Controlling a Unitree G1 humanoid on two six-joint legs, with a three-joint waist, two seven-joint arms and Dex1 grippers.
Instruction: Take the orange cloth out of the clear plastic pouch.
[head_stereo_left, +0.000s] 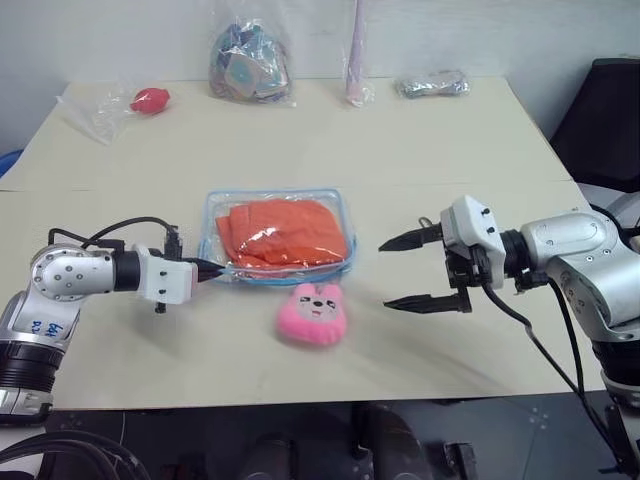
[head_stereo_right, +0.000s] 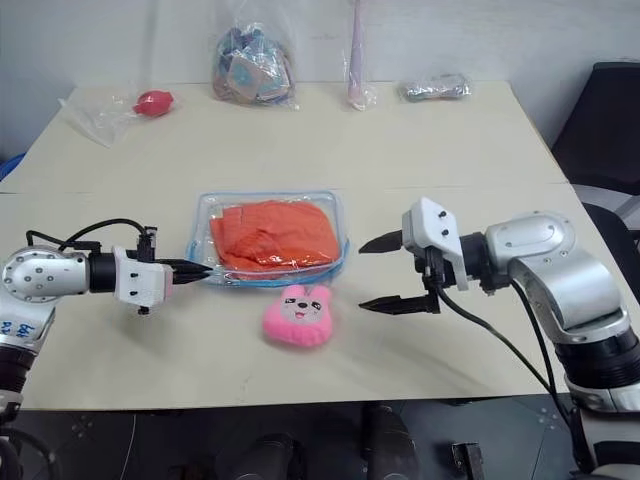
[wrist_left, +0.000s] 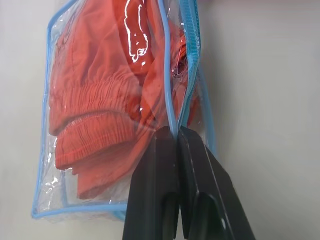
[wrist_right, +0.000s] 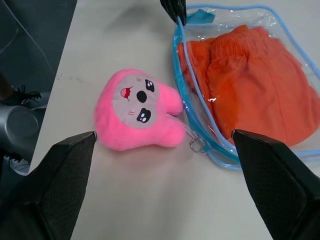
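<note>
**Pouch edge gripped; cloth still inside**

Orange cloth (head_stereo_left: 283, 233) lies inside the clear plastic pouch (head_stereo_left: 335, 205) at table centre. Left gripper (head_stereo_left: 214, 269) is clamped on the pouch's 7 o'clock edge. Right gripper (head_stereo_left: 415, 270), jaws spread, waits at 3 o'clock. Next: let go of the pouch with the left gripper.

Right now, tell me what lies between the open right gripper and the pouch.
Only bare table lies between the right gripper and the clear plastic pouch in the left eye view; the pink plush toy sits nearer the robot.

Left gripper (head_stereo_left: 212, 268) at middle left, fingers pressed together, arm extended level. Right gripper (head_stereo_left: 415, 270) at middle right, jaws spread wide.
</note>
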